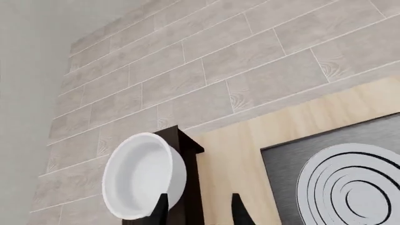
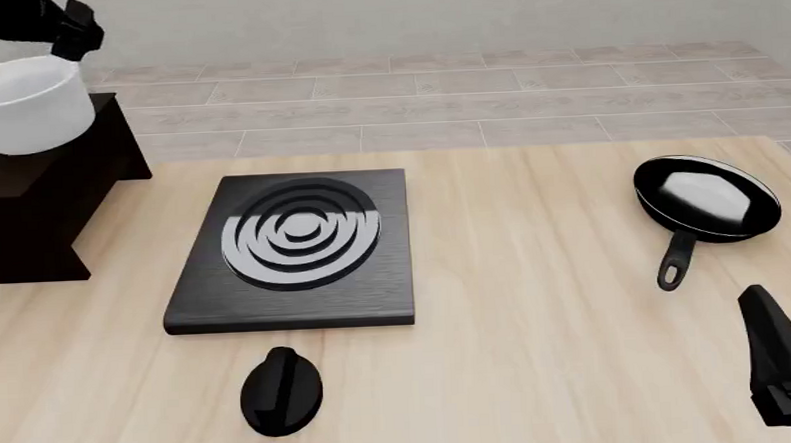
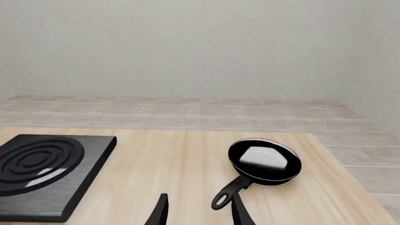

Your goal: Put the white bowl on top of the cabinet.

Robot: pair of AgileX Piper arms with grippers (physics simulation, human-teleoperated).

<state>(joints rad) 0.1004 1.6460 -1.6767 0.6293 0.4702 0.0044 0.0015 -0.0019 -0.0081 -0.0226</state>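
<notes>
Resting atop cabinet: the white bowl (image 2: 19,105) sits upright on the dark cabinet (image 2: 41,197) at ten o'clock of the table (image 2: 533,306) in the front view.
Left gripper (image 1: 198,210): mine, fingers apart and empty; one fingertip (image 1: 162,206) overlaps the bowl's rim in the wrist view, contact unclear.
Right gripper (image 3: 198,211): mine, low at four o'clock, fingers apart, gripping nothing.
Stove plate (image 2: 294,248): centre-left.
Knob (image 2: 282,390): at six o'clock of the plate.
Frying pan (image 2: 706,200): at three o'clock.
</notes>
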